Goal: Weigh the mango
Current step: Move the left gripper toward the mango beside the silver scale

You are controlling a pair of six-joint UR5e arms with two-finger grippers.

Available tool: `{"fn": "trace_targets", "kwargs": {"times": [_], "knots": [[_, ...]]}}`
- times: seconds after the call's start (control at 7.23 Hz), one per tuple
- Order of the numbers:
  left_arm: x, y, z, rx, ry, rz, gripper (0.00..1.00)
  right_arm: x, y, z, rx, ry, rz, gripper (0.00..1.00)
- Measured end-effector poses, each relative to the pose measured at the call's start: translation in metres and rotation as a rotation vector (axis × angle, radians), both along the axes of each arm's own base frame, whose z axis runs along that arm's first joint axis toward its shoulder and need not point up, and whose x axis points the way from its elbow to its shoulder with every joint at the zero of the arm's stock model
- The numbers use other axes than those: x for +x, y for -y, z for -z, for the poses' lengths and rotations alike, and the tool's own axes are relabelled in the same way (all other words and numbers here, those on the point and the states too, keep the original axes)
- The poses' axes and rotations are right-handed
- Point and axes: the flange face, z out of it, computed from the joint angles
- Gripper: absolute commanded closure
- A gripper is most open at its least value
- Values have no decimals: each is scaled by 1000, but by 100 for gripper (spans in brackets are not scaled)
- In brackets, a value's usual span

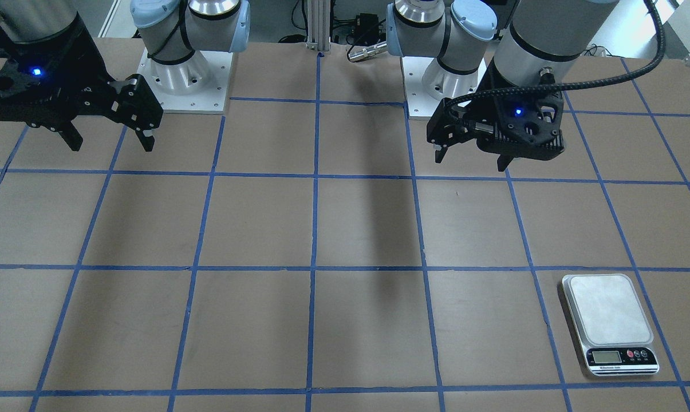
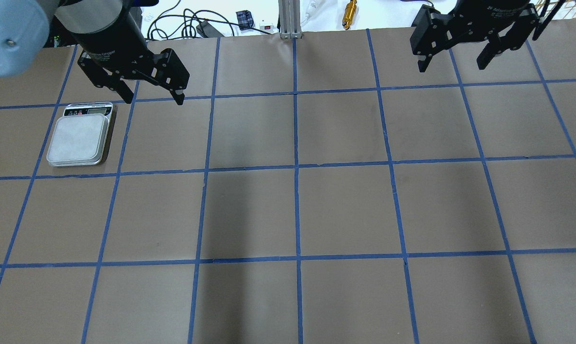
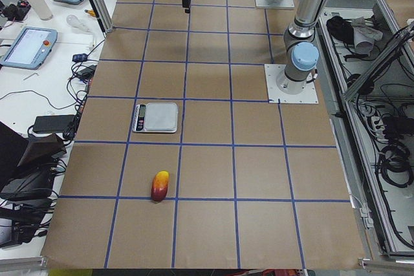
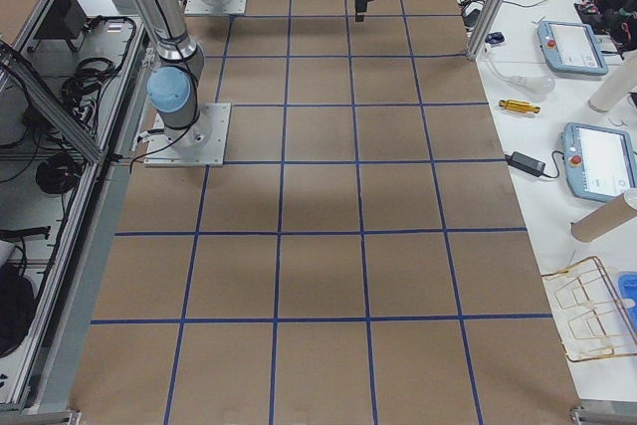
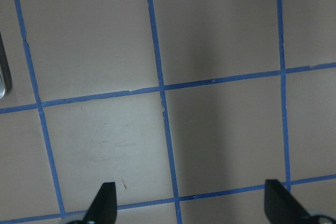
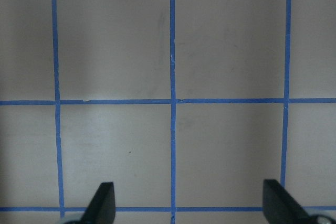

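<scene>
Presently the small oblong smooth-skinned mango point(image 3: 160, 186), yellow at one end and shading to dark red at the other, lies on its side on the brown paper-covered table point(image 2: 345, 210) marked with a grid of blue tape lines; it rests across one of those lines, with its yellow end turned toward the scale. In the overhead view only a yellow sliver of it shows at the left edge. The flat silver rectangular digital scale point(image 3: 156, 117) with a black display strip sits flat on the table, apart from the mango and farther from the table's left end than the fruit. The black two-finger left gripper point(image 2: 153, 100) hangs above the table with its jaws spread wide and gripping nothing; in the overhead view it appears just beyond the scale's display end, and the left wrist view shows bare table between its fingertips point(image 5: 103, 203), with a metallic edge, probably the scale's, at the left margin. The black two-finger right gripper point(image 2: 451, 67) hangs above the opposite half of the table, well apart from both scale and mango, its jaws likewise spread wide, with only the taped grid beneath its fingertips point(image 6: 103, 203)
</scene>
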Motion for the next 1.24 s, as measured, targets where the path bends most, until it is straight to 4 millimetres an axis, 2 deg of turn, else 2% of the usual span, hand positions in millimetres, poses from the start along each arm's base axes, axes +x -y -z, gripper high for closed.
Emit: {"fn": "trace_targets", "kwargs": {"times": [0.69, 0.97, 1.24], "knots": [[7, -6, -10, -22, 3, 62, 0, 0, 0, 0, 0, 1, 0, 0], [32, -4, -18, -33, 26, 155, 0, 0, 0, 0, 0, 1, 0, 0], [73, -6, -25, -22, 94, 279, 0, 0, 0, 0, 0, 1, 1, 0]]}}
